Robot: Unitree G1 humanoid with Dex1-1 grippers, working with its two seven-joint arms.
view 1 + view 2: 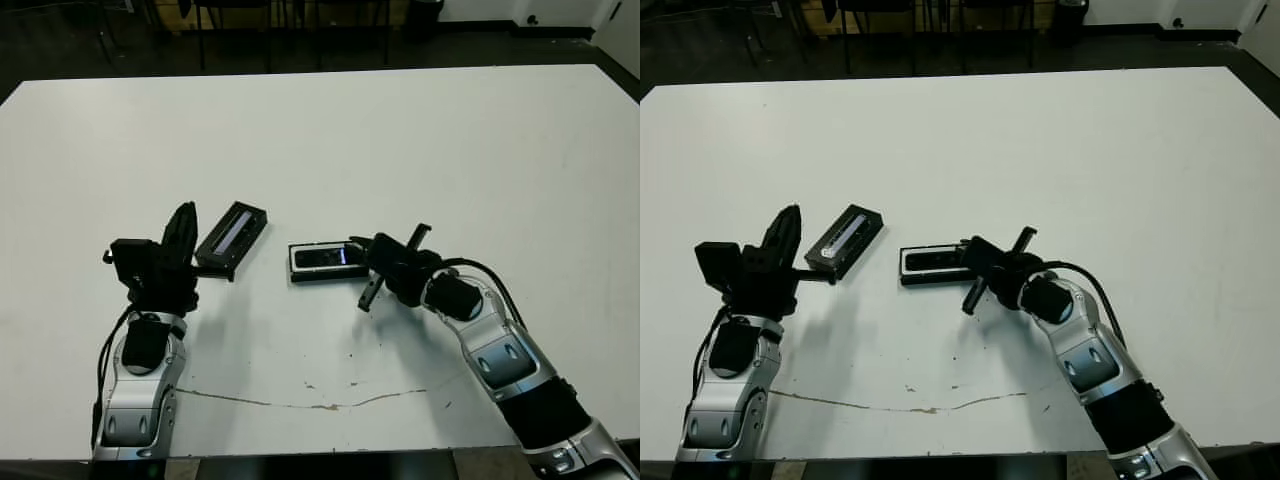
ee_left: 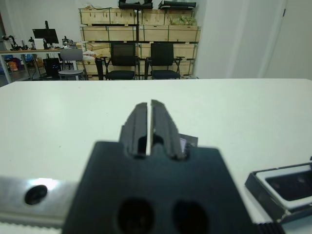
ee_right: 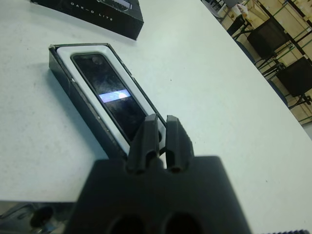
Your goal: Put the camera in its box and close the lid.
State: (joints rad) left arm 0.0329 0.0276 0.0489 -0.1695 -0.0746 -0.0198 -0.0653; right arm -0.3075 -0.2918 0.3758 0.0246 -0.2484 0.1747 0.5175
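Camera [image 3: 113, 105] already lies inside the box [image 3: 63, 75], flat in the white lining, so only the lid remains.

The right gripper [image 3: 162, 130] has its two ribbed black fingers drawn almost together with only a slit between them, and they hold nothing; their tips sit right at the right end of the box, close enough that I cannot tell whether they touch its rim. The left gripper [image 2: 148, 122] is likewise nearly closed and empty, pointing forward, about level, just left of the lid [image 1: 232, 238], which lies at a slant to the left of the box and a little farther back, apart from it.

The likeliest slip, I judge, is the right fingers nudging the light box sideways on the smooth white table [image 1: 400, 150], or catching the camera's end and tipping it out of its seat. The lid also lies askew to the box, so it would need turning before it could drop squarely; lowered crooked, it could jam on a corner.

The camera is a slim glossy black bar with a bright bluish patch mid-face. The box is a shallow, thin-walled black tray. The lid is a matte black rectangle with a pale shiny strip along its middle.
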